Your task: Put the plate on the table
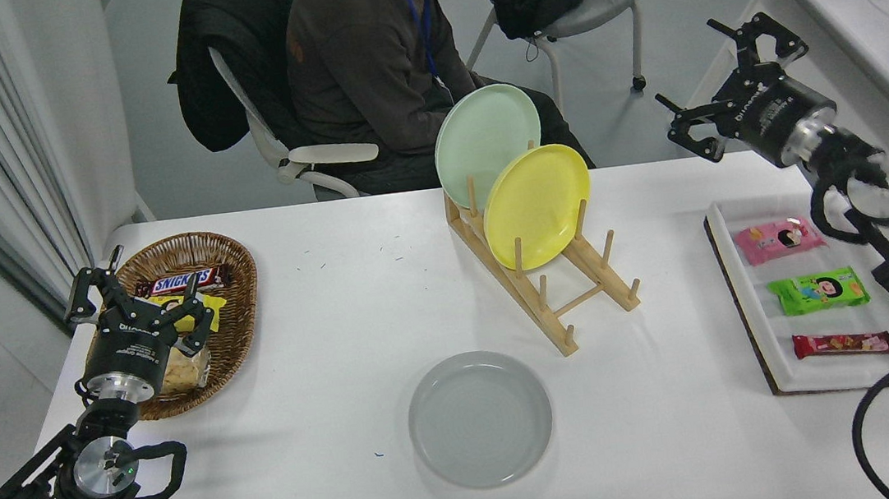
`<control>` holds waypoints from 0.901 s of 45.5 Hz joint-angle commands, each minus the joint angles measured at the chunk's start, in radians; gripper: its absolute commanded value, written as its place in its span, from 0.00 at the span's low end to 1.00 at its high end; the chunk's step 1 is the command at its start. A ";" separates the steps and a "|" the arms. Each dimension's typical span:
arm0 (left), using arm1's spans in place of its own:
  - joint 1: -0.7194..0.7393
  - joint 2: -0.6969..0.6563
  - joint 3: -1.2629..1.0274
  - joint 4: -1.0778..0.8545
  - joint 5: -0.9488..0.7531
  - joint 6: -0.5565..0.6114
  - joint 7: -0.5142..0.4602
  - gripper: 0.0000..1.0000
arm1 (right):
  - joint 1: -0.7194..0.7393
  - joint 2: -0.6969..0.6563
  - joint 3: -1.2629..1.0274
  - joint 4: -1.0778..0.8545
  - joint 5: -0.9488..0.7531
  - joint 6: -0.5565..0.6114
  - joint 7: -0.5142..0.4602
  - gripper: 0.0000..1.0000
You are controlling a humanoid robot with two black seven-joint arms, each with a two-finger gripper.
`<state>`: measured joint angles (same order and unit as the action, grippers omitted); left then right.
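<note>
White table (336, 319), wide bare stretch across the middle and near edge. Light grey plate (480, 419) flat on it, near the front edge, touched by nothing. Wooden rack (553, 296) behind, holding two upright plates: mint green plate (483, 142), yellow plate (539, 202). Wicker basket (207, 307) at left with snack packs. White tray (759, 332) at right edge, three packets inside. Left gripper (140, 302) parked over basket, fingers spread. Right gripper (732, 79) raised beyond the far right corner, fingers apart, empty.
</note>
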<state>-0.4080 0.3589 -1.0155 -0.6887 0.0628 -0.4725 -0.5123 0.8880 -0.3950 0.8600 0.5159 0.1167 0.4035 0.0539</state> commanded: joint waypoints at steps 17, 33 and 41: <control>0.000 0.000 0.000 0.000 0.000 0.000 0.000 0.98 | -0.195 0.087 0.076 -0.093 0.000 0.135 0.153 0.99; 0.000 0.000 0.000 0.000 0.000 0.000 0.000 0.98 | -0.303 0.084 0.088 -0.023 0.000 0.201 0.155 0.99; 0.000 0.000 0.000 0.000 0.000 0.000 0.000 0.98 | -0.365 0.081 0.059 -0.030 -0.003 0.132 0.153 0.99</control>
<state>-0.4080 0.3590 -1.0156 -0.6888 0.0630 -0.4725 -0.5123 0.6038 -0.3116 0.9367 0.4762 0.1163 0.5841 0.2059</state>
